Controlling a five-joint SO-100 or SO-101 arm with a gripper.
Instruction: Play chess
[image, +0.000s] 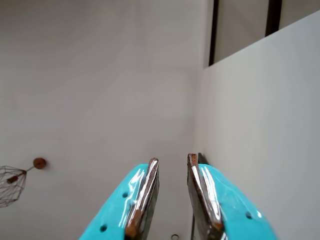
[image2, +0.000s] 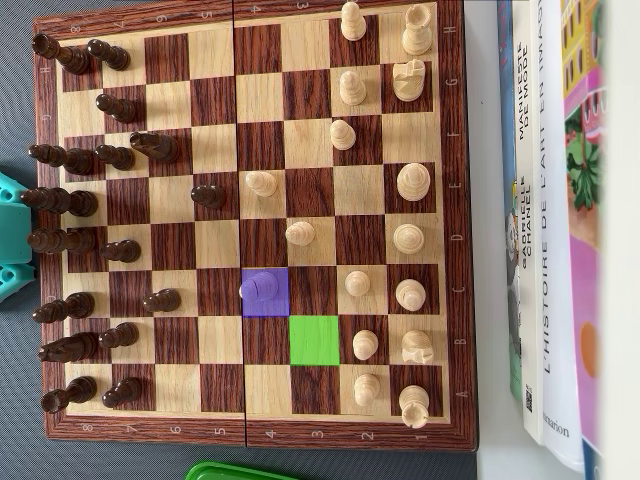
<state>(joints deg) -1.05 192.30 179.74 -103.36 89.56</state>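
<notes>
Chessboard (image2: 250, 430) left of books (image2: 545, 200)

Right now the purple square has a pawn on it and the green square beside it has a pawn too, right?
Not quite. In the overhead view the purple square does hold a pawn, but the green square is empty.

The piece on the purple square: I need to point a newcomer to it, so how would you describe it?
In the overhead view, start at the chessboard and find its only purple-tinted square, diagonally touching the green square. The light pawn on it looks violet, unlike the cream pieces around it.
</notes>
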